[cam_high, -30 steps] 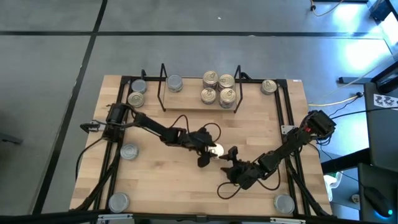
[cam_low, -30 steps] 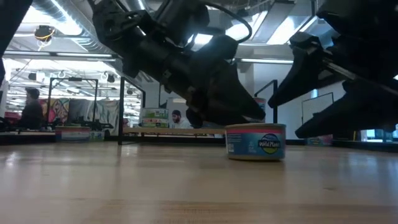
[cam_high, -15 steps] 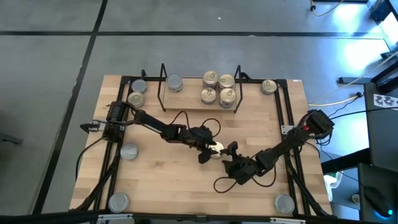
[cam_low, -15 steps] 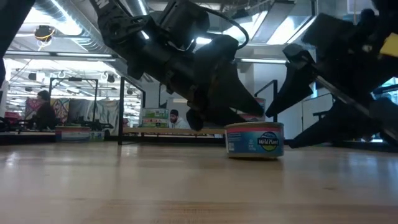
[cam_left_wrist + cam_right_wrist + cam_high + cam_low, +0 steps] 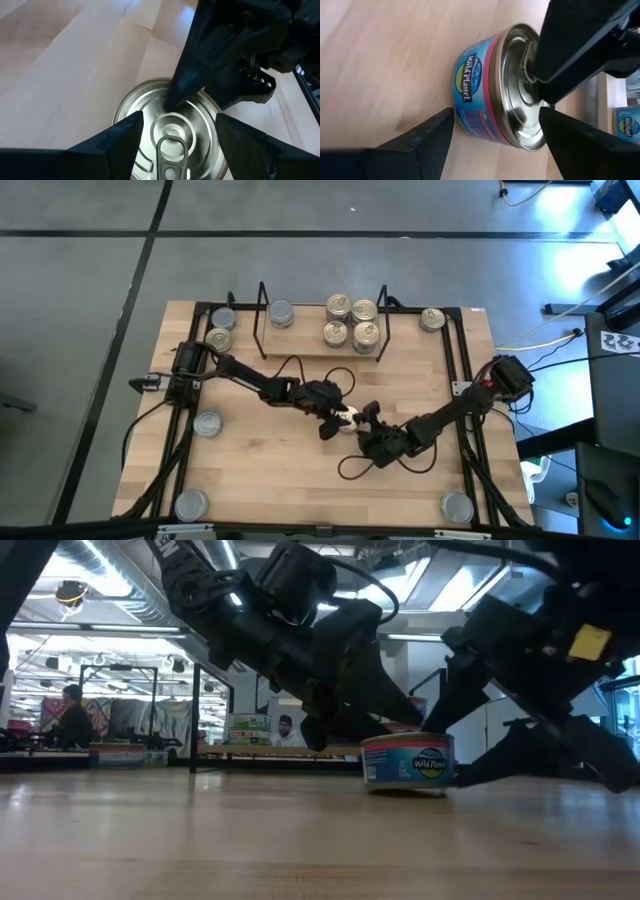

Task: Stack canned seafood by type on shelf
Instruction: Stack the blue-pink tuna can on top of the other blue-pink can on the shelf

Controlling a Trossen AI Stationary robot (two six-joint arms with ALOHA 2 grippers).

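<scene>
Your left gripper [image 5: 335, 420] hangs spread over the Wild Planet tin [image 5: 408, 762] at mid-frame (pull-tab up); your right gripper [image 5: 366, 423], fingers apart, straddles its side. Neither one grips it.

The tin [image 5: 492, 97] on the table has a blue and pink label; white words on it read "Wild Planet"; the same words show on its side [image 5: 408, 762] in the low view; smaller words on the label are too blurry to read.
</scene>
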